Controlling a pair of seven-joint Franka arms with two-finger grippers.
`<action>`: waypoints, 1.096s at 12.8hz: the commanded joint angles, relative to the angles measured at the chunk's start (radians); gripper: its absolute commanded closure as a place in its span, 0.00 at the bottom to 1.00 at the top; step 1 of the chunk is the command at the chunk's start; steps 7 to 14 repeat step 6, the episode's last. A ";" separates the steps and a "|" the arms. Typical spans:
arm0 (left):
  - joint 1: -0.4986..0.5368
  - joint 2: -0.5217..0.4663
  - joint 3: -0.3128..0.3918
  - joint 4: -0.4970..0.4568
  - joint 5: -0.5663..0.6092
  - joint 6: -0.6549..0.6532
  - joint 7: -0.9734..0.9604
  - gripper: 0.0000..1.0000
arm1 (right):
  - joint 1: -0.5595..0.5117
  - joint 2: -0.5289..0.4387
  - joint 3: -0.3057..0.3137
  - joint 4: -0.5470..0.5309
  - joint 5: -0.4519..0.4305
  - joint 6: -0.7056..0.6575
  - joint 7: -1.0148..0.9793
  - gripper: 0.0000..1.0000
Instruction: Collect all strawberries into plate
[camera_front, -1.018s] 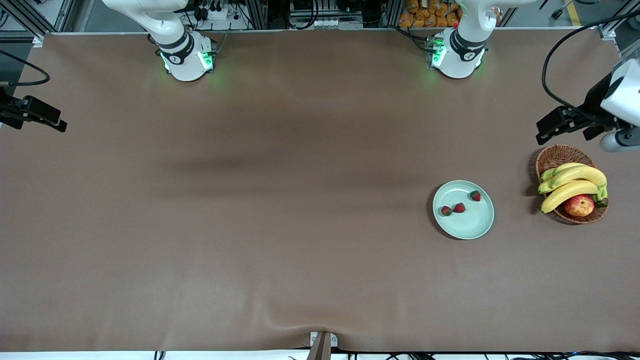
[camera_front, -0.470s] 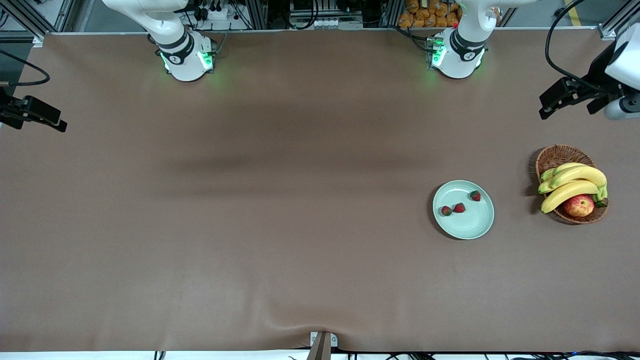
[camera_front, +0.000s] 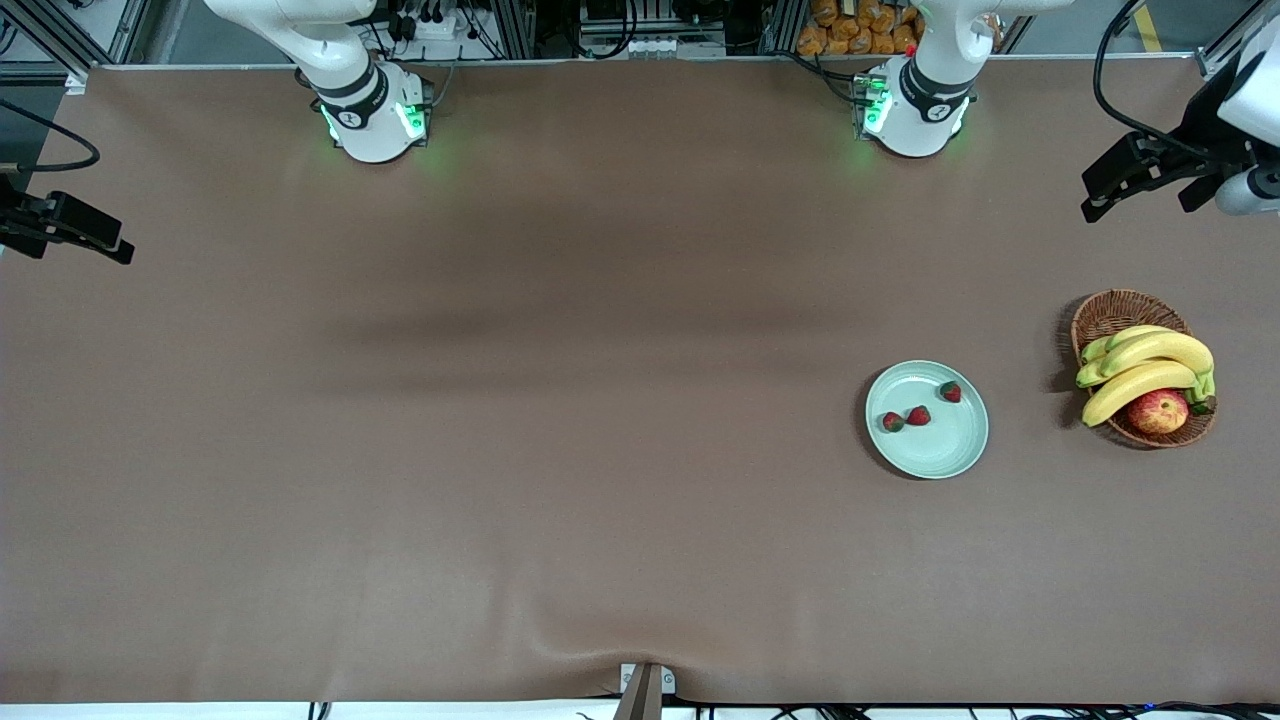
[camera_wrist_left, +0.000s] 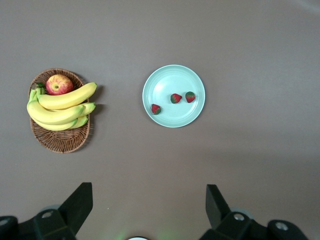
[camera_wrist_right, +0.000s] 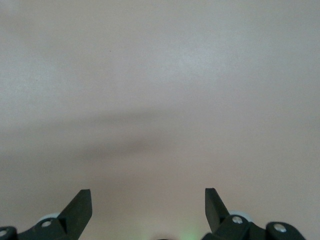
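Both pairs of jaws stand wide open, holding nothing. Left gripper (camera_front: 1140, 180) hangs high over the desk (camera_front: 560, 400) at the left arm's end, camera looking straight down. Right gripper (camera_front: 75, 235) waits over the right arm's end. Three strawberries (camera_front: 918, 415) lie in the plate (camera_front: 940, 460): two close together between nine o'clock and the centre, one near one o'clock.

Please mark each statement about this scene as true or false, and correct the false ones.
1. All three strawberries lie on the plate. True.
2. The apple lies on the plate. False: it sits in the wicker basket with the bananas.
3. The left gripper holds a strawberry. False: its jaws are open and empty, up in the air.
4. The right gripper is open, over bare table. True.
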 joint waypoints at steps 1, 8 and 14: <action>-0.018 0.001 0.015 0.017 -0.005 -0.026 -0.007 0.00 | -0.021 -0.007 0.017 0.003 -0.012 -0.008 -0.007 0.00; -0.028 0.001 0.015 0.020 -0.005 -0.041 -0.007 0.00 | -0.021 -0.007 0.017 0.003 -0.012 -0.008 -0.007 0.00; -0.028 0.001 0.015 0.020 -0.005 -0.041 -0.007 0.00 | -0.021 -0.007 0.017 0.003 -0.012 -0.008 -0.007 0.00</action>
